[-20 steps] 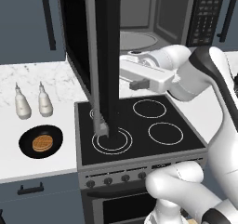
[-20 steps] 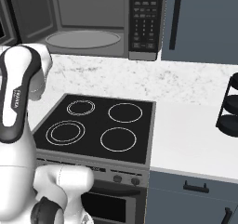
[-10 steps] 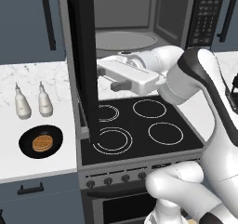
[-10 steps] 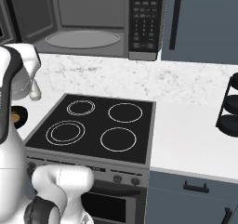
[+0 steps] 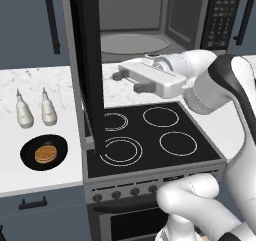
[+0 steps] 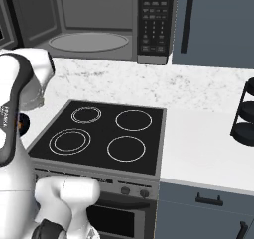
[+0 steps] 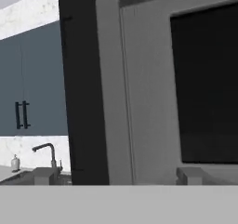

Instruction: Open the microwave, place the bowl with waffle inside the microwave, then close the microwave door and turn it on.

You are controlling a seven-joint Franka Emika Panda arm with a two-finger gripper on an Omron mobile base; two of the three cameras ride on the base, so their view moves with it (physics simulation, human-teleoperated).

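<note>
Microwave door (image 5: 89, 70) is swung out wide, edge-on to the room, so the cavity and its glass turntable (image 5: 129, 43) are exposed. Opening step looks done. Hand (image 5: 127, 82) hangs above the stove (image 5: 150, 135), just short of the door's inner face, fingers spread wide and holding nothing. It's pointed at the door, so the hand view shows the grey inner frame (image 7: 139, 88) and dark window (image 7: 207, 79) close ahead. My read: it just let go of the door and hasn't turned to the next target.

Bowl with waffle (image 5: 44, 154) sits on the desk (image 5: 35, 180), beyond the door from the hand and lower, with two white bottles (image 5: 35, 114) just behind it. The open door stands between hand and bowl, so the arm likely has to go around or under the door's edge. Risk: clipping the door, or the bottles, on approach. Microwave (image 6: 99, 22) keypad (image 6: 153, 20) is on the far side of the cavity, untouched.
</note>
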